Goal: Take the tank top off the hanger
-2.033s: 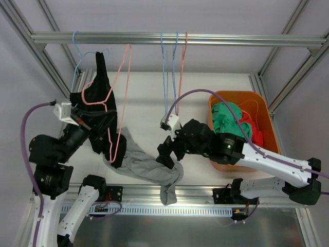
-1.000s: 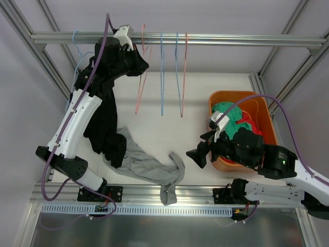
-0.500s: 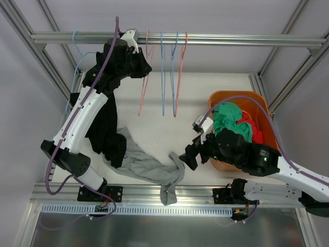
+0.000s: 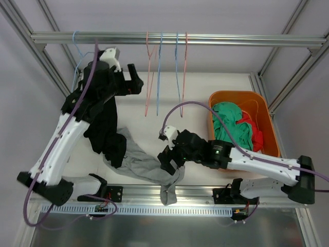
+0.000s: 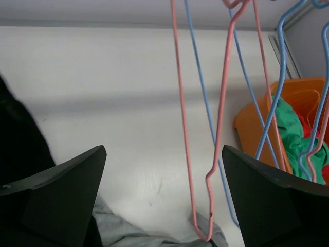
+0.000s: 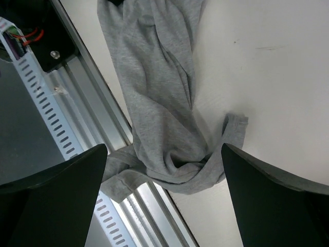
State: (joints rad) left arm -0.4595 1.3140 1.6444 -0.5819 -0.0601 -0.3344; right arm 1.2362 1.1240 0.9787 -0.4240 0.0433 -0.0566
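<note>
The pink hanger (image 4: 149,77) hangs bare on the rail among blue hangers (image 4: 177,67). In the left wrist view the pink hanger (image 5: 218,128) dangles between and beyond my fingers. My left gripper (image 4: 136,81) is open just left of it, holding nothing. The black tank top (image 4: 105,128) droops at the left, partly hidden behind my left arm; what it hangs from is hidden. My right gripper (image 4: 165,157) is open above a grey garment (image 4: 146,167), with empty jaws. That grey garment (image 6: 159,103) lies crumpled below it and spills over the table's front rail.
An orange bin (image 4: 264,110) holding green and red clothes stands at the right. A light blue hanger (image 4: 77,49) hangs at the rail's left end. The aluminium frame rail (image 4: 175,38) crosses the top. The front rail (image 6: 82,103) lies under the grey garment's edge.
My left gripper has opened and let go of the pink hanger, which now hangs on the rail, and it drew back left. The right arm swung left over the grey garment.
</note>
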